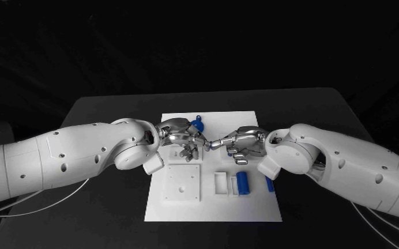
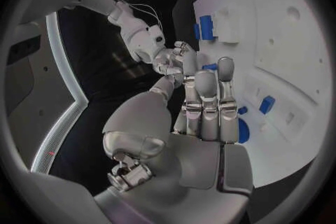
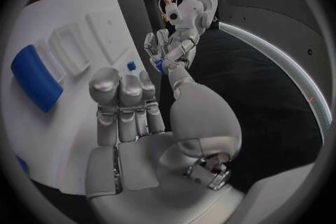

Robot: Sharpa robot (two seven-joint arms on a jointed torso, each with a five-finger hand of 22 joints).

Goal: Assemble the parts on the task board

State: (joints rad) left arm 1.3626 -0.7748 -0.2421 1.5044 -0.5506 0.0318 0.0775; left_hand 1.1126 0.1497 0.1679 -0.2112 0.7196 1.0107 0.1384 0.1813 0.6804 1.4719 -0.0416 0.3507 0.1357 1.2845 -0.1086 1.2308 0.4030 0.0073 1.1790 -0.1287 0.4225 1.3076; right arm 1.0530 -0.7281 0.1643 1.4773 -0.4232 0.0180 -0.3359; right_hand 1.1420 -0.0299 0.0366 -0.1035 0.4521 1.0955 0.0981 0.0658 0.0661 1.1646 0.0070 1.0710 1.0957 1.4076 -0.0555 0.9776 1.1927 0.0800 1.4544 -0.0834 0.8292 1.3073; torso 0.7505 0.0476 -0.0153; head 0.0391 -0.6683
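Observation:
The white task board (image 1: 249, 119) lies mid-table. My left hand (image 1: 181, 136) and right hand (image 1: 241, 144) hover over its middle and meet tip to tip. The left hand (image 2: 206, 103) has bent fingers, with its thumb reaching to the right hand (image 2: 171, 59). The right hand (image 3: 129, 103) has loosely bent fingers, and its thumb stretches to the left hand (image 3: 162, 45). A small blue bit (image 3: 159, 65) shows where they meet; I cannot tell if either touches it. A blue part (image 1: 198, 124) sits behind the left hand. A blue cylinder (image 1: 242, 183) and a slim blue piece (image 1: 270, 184) lie at the board's near right.
A white square block (image 1: 181, 183) and a white frame (image 1: 221, 183) sit on the board's near half. A small blue cube (image 2: 266, 104) stands on the board by the left hand. Black table (image 1: 108, 110) surrounds the board on all sides.

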